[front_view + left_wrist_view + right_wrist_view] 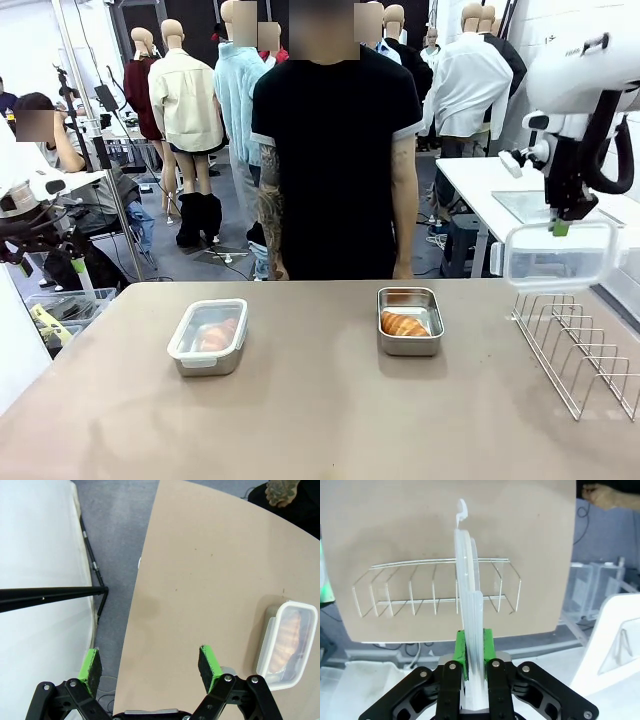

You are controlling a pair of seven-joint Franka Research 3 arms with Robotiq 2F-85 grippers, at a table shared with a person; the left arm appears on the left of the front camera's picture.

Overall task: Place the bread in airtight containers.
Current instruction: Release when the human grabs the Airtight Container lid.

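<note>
Two steel containers stand on the tan table. The left container (pixel 208 337) wears a clear white-rimmed lid, and a croissant shows through it; it also appears in the left wrist view as the lidded container (pixel 289 643). The right container (pixel 410 320) is uncovered and holds a golden-brown croissant (pixel 404 324). My right gripper (pixel 561 228) hangs high at the right, above the wire rack, shut on the edge of a clear lid (pixel 558 256); in its wrist view the lid (pixel 469 590) stands edge-on between the green pads (pixel 461 652). My left gripper (pixel 152 664) is open over the table's left edge with nothing between its fingers.
A wire rack (pixel 582 345) lies at the table's right side, directly under the held lid. A person in a black shirt (pixel 335 150) stands at the far edge, arms down. Plastic bins (pixel 62 310) sit on the floor left of the table.
</note>
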